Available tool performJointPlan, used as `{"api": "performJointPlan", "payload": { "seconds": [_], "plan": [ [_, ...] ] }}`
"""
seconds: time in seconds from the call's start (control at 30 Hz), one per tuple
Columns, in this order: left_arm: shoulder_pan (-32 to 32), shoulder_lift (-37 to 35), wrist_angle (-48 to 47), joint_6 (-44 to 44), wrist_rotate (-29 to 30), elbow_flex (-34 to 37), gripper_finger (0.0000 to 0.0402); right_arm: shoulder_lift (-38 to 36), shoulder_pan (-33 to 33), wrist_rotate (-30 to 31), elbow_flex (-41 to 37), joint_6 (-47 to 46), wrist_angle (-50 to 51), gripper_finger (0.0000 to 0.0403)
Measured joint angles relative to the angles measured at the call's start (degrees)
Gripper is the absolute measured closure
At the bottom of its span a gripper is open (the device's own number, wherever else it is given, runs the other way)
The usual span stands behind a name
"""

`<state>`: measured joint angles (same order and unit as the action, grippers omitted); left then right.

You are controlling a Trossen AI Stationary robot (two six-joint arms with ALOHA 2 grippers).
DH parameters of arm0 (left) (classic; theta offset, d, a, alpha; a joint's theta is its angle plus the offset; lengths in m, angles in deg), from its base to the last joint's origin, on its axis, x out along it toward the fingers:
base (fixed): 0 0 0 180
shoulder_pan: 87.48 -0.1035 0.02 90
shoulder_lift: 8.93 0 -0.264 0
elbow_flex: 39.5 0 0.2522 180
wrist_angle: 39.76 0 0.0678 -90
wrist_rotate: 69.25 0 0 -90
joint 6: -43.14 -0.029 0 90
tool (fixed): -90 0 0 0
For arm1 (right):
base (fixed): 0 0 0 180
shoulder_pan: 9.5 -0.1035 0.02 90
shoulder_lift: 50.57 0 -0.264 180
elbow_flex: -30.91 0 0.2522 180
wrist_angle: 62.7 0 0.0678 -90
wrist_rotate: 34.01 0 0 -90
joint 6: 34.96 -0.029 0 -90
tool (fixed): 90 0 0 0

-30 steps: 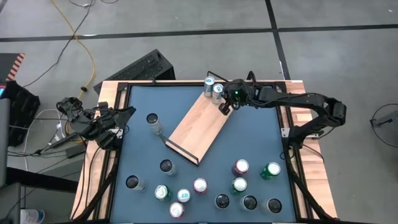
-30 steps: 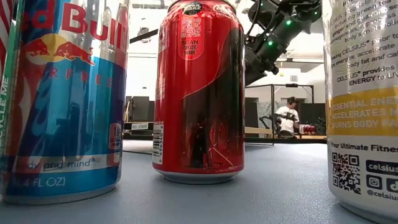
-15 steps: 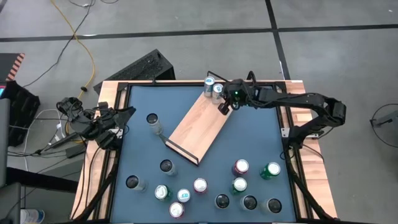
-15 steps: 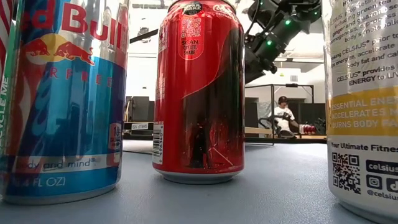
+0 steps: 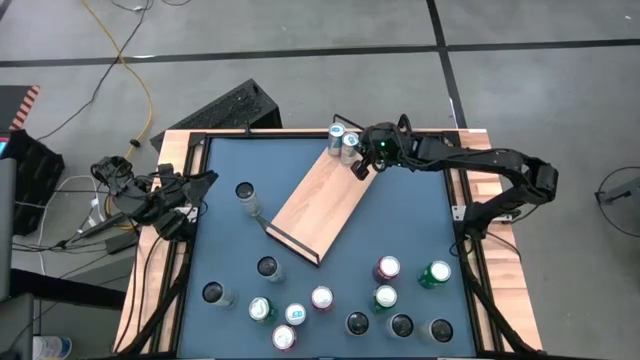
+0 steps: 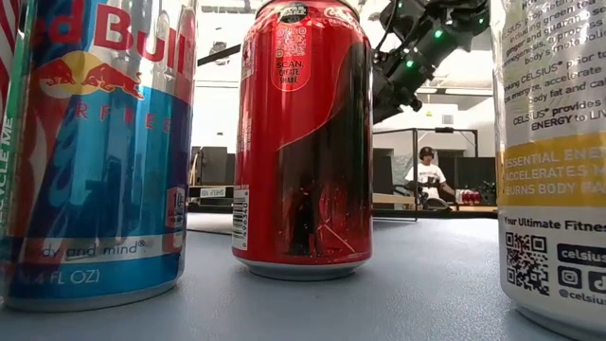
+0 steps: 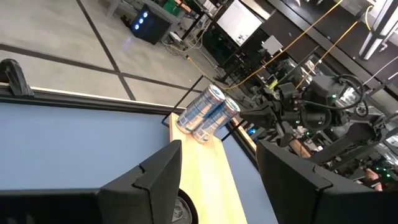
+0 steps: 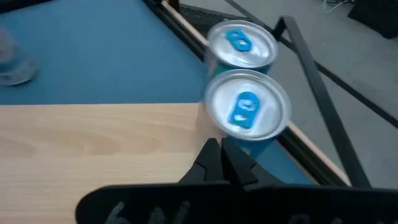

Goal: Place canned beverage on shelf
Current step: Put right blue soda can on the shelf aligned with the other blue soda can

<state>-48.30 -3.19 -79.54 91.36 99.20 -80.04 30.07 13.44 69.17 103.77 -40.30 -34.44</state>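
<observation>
The shelf, a light-wood board with a black wire rail, lies diagonally in the middle of the blue table. Two silver cans with blue tabs stand side by side on its far end; the right wrist view shows them as a nearer can and a farther can. My right gripper hovers just beside them over the board, shut and empty, its fingertips pressed together. My left gripper waits open at the table's left edge, facing the shelf.
Several loose cans stand along the near side of the table, plus one near the left arm. In the low view a Red Bull can, a red can and a Celsius can fill the foreground. A person sits far behind.
The right gripper has drawn slightly back and up from the two cans. The person in the background shifted left. The left arm is still.
</observation>
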Motion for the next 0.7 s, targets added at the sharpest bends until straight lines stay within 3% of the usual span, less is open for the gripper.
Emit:
{"api": "performJointPlan", "payload": {
  "seconds": [0.23,0.5,0.6,0.7],
  "plan": [
    [0.0,0.0,-0.1,3.3,-1.1,0.0,0.0207,-7.9,-7.2,1.7,10.5,-0.2,13.5,0.0403],
    [0.0,0.4,0.1,15.7,-6.7,0.0,0.0207,-24.3,-17.0,17.8,19.0,0.7,31.0,0.0403],
    [0.0,3.1,2.1,21.9,-3.3,0.0,0.0207,-31.6,-20.3,18.9,19.3,0.7,37.2,0.0403],
    [0.0,8.1,7.1,25.1,3.9,0.0,0.0207,-38.1,-22.4,19.1,19.3,-1.2,43.4,0.0403]
  ]
}}
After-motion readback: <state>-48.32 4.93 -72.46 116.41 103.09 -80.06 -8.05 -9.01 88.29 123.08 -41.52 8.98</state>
